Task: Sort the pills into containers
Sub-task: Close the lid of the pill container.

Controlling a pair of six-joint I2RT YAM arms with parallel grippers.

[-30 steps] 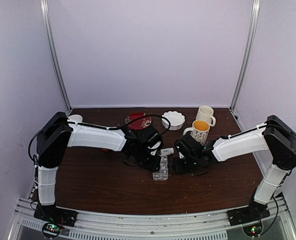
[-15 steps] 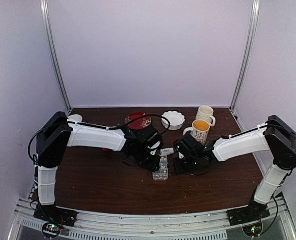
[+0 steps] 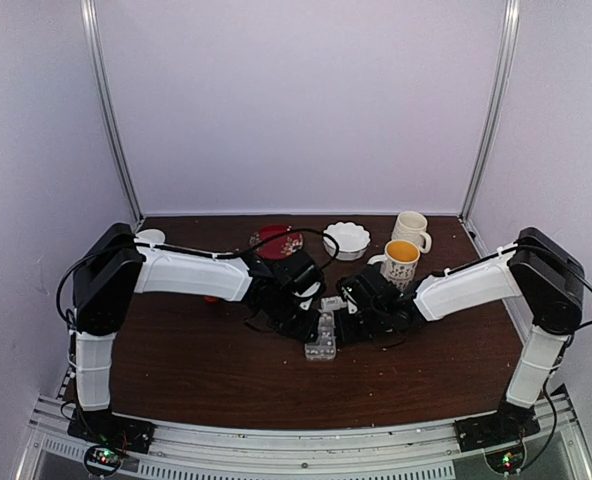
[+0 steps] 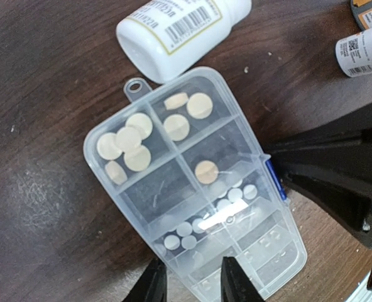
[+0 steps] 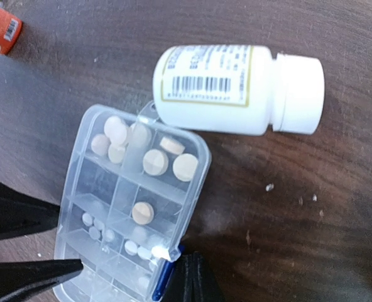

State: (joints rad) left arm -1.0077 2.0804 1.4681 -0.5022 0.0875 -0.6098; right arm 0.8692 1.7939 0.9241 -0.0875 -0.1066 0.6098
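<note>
The clear pill box [image 4: 192, 182] lies flat on the brown table, lid down, with a blue clasp [image 4: 273, 179] on its long edge. Round cream and white pills [image 4: 128, 139] sit in several of its containers. My left gripper [image 4: 195, 284] is open over the box's near end, one finger beside its edge and the other over the lid. I cannot tell if they touch it. My right gripper [image 5: 193, 280] is shut on nothing, tips against the box [image 5: 129, 207] beside the clasp. From above, both grippers [image 3: 311, 322] [image 3: 342, 326] flank the box [image 3: 322, 340].
A white labelled bottle [image 5: 236, 88] lies on its side just beyond the box's far end. A smaller white bottle [image 4: 365, 51] and an orange bottle [image 5: 0, 28] are nearby. Two mugs [image 3: 401, 262], a white bowl [image 3: 347, 238] and a red plate [image 3: 276, 240] stand at the back.
My right gripper has shut and slid left until it meets the box's clasp edge. The left gripper's fingers have narrowed slightly; its arm has stayed put.
</note>
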